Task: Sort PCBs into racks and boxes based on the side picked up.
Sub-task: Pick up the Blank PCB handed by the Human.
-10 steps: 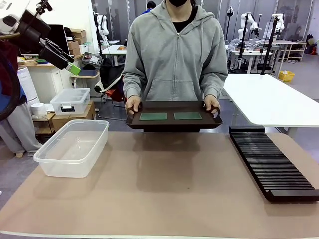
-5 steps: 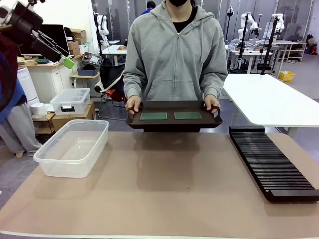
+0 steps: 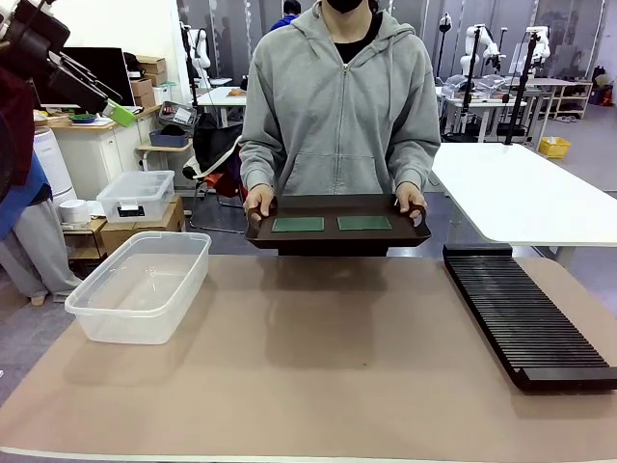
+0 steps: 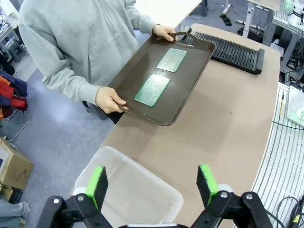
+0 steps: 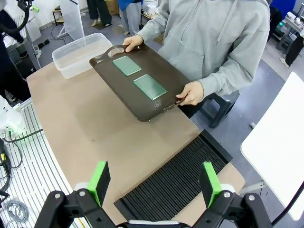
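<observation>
Both grippers are held wide apart and empty: the left gripper (image 4: 152, 183) high above the box (image 3: 125, 323) by the tabletop's (image 3: 318, 367) left edge, the right gripper (image 5: 154, 183) above the rack (image 3: 525, 318) along its right edge.

A pinch may well be missed, since the PCBs (image 3: 297, 224) lie flat on the floor of the tray (image 3: 331, 237) with little edge offered. A board may be slid or the tray tipped, as it is carried only by the person's hands (image 3: 256, 203) over the far edge. A misjudged face would likely send a board to the wrong place.

The boards are seen as thin green rectangles, finely dotted, side by side at the tray's middle.
</observation>
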Controlling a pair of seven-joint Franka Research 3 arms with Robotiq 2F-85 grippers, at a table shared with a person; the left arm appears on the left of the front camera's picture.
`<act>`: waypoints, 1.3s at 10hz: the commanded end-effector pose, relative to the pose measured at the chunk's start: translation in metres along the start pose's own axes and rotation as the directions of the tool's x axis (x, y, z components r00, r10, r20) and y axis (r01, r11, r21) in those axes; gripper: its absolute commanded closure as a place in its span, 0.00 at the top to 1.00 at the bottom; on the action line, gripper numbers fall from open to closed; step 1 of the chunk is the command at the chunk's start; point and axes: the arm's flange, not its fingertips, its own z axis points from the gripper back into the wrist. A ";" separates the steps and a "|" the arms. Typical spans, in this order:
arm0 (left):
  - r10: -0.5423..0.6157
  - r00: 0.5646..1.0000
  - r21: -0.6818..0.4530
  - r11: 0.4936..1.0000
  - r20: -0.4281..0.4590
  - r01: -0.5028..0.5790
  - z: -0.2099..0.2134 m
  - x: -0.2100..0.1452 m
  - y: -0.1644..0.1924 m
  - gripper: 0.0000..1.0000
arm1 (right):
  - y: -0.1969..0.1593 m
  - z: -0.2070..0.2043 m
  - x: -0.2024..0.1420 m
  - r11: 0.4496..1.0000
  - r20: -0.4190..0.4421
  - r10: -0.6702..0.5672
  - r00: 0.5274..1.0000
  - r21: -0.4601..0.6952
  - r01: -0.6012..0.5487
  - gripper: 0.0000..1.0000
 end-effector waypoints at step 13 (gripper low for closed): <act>-0.006 1.000 -0.011 1.000 -0.002 0.006 0.000 0.000 -0.001 1.00 | 0.001 -0.002 0.000 1.000 0.005 0.004 1.000 -0.002 -0.004 1.00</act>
